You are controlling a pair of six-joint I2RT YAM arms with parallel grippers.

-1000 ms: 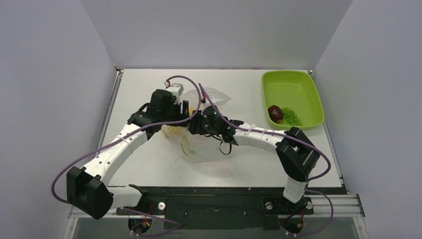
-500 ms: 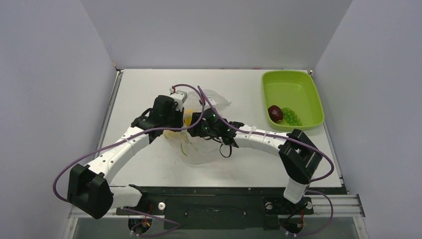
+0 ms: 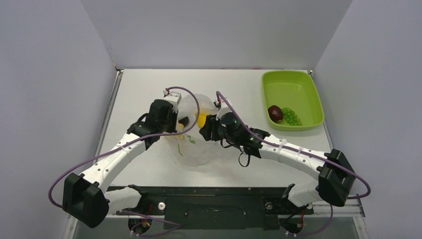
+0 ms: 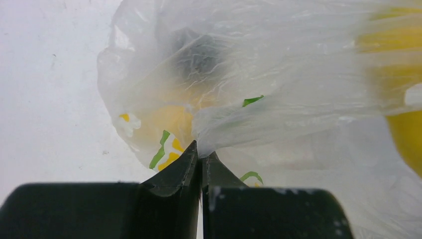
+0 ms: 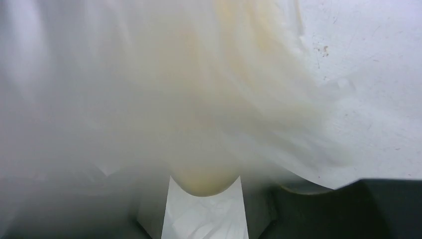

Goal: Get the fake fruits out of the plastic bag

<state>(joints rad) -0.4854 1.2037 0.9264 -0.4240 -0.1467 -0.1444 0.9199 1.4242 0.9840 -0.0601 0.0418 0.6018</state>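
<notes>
Two hazards: left claw, clenched on a thin fold of the plastic bag on the table, may tear or slip, leaving the fake fruits apparently inside; right claw hold cannot be told.

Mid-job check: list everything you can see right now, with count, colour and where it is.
plastic bag: one, clear with yellow and green prints, table centre, between the two grippers.
yellow fruits: at least one, inside the bag; more yellow shows blurred through the film, so the count is hidden.
dark red fruit: one, at the near end of the tray.
green grapes: one bunch, in the tray beside the red fruit.
tray: one, lime green, far right of the table.
table: one, white.
left gripper: shut, pinching a fold of bag film.
right gripper: at the bag's right side, jaws hidden by film.
</notes>
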